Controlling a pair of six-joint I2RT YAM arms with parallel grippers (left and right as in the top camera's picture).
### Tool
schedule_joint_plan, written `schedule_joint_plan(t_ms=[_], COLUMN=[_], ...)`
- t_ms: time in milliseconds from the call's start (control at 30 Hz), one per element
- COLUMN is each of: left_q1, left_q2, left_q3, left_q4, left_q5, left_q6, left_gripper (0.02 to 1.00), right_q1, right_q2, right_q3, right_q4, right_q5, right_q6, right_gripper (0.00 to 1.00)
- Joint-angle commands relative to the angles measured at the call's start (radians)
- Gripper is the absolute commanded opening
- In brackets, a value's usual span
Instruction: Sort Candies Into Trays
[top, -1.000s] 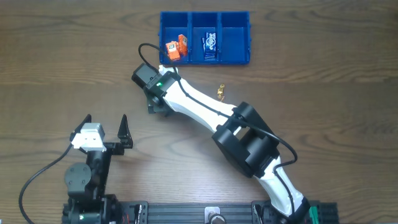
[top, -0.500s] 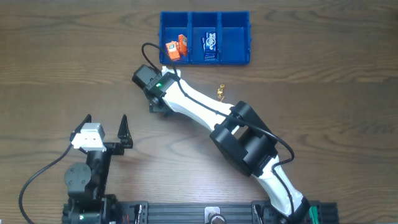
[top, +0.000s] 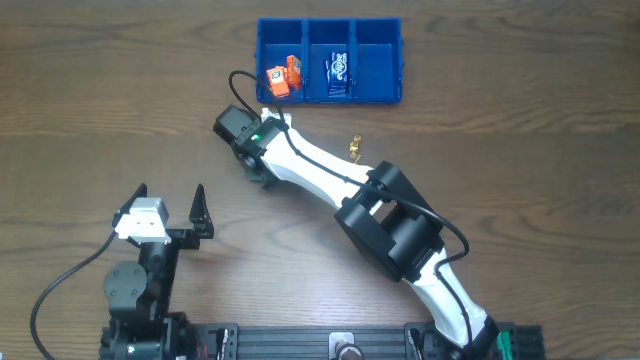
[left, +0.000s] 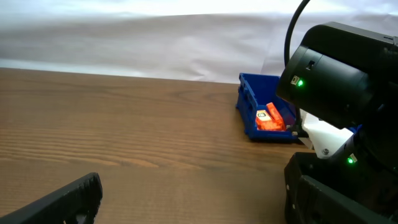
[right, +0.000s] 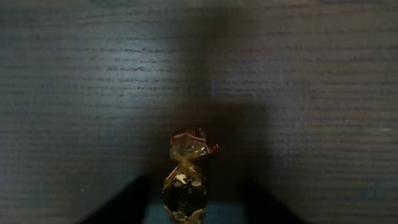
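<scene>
Fingers of the right gripper (top: 252, 166) flank the gold candy (right: 185, 180), left of the middle of the bench (top: 520, 200), though I cannot tell whether they clamp it. The arm has not yet moved toward the far blue tray (top: 330, 100), its gripper still closing. The candy's crinkled foil shines, one twisted end flaring outward, and fingers of the left gripper (top: 170, 192) stand apart.

A wooden table (left: 124, 143) is shown, bounded at its far edge by a white backdrop (left: 124, 43). A blue tray (left: 249, 117) containing orange candies (left: 270, 119) is partly hidden by the right arm (left: 339, 74), on which green lights are lit. The left gripper (left: 193, 202) is spread wide.
</scene>
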Motion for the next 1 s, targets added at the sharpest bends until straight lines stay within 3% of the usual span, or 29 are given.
schedule_joint_plan(t_ms=[33, 400, 567, 667, 767, 1000], left_q1=[0.004, 0.004, 0.004, 0.004, 0.004, 0.004], left_q2=[-0.006, -0.006, -0.006, -0.006, -0.006, -0.006], left_q3=[-0.019, -0.019, -0.019, -0.019, -0.019, -0.019], left_q4=[-0.034, -0.034, -0.034, -0.034, -0.034, -0.034], left_q5=[0.021, 0.021, 0.021, 0.021, 0.021, 0.021], left_q6=[0.014, 0.014, 0.014, 0.014, 0.014, 0.014], left_gripper=[0.998, 1.000, 0.998, 0.998, 0.996, 0.996], right_q1=[-0.005, -0.011, -0.034, -0.061, -0.172, -0.398], right_q2=[0.017, 0.008, -0.079, -0.185, -0.322, -0.367], right_q3=[-0.009, -0.009, -0.009, -0.009, -0.009, -0.009], right_q4=[0.002, 0.012, 0.008, 0.003, -0.013, 0.051], right_q5=[0.010, 0.021, 0.081, 0.121, 0.161, 0.160], right_q6=[0.000, -0.013, -0.076, -0.177, -0.276, -0.454], right_gripper=[0.340, 0.163, 0.130, 0.128, 0.112, 0.112])
